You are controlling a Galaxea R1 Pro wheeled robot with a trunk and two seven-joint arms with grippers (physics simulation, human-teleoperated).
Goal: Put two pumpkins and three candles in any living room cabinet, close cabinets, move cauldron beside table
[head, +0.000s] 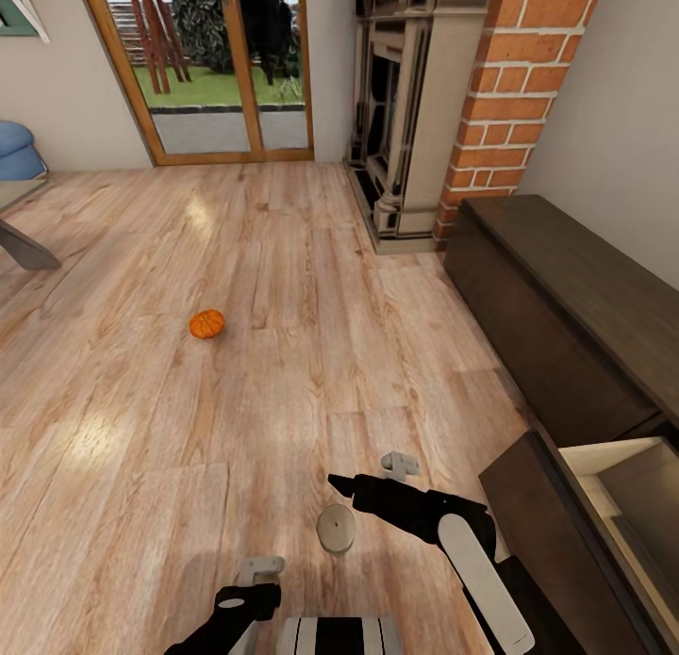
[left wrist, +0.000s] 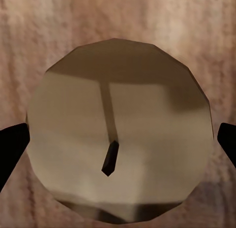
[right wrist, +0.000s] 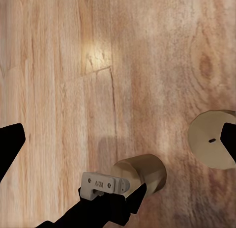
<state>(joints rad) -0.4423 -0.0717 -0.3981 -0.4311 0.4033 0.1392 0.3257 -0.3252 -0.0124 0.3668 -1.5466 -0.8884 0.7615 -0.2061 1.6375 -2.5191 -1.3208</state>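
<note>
In the head view, one pumpkin (head: 207, 323) lies alone on the wooden floor (head: 141, 448), well apart from both arms. A candle (head: 336, 528) stands on the floor near the right gripper (head: 366, 478). The left gripper (head: 253, 581) hangs low at the bottom edge. The dark cabinet (head: 566, 297) runs along the right wall, and its nearest drawer (head: 618, 495) is pulled out.

In the left wrist view, the left gripper (left wrist: 118, 144) is spread wide, with a second candle (left wrist: 120, 90) between its fingers (left wrist: 11, 149). It cannot be told whether they touch it.

In the right wrist view, the right gripper (right wrist: 118, 139) is released over bare floor, with the first candle (right wrist: 209, 139) beside one fingertip (right wrist: 229, 134).
</note>
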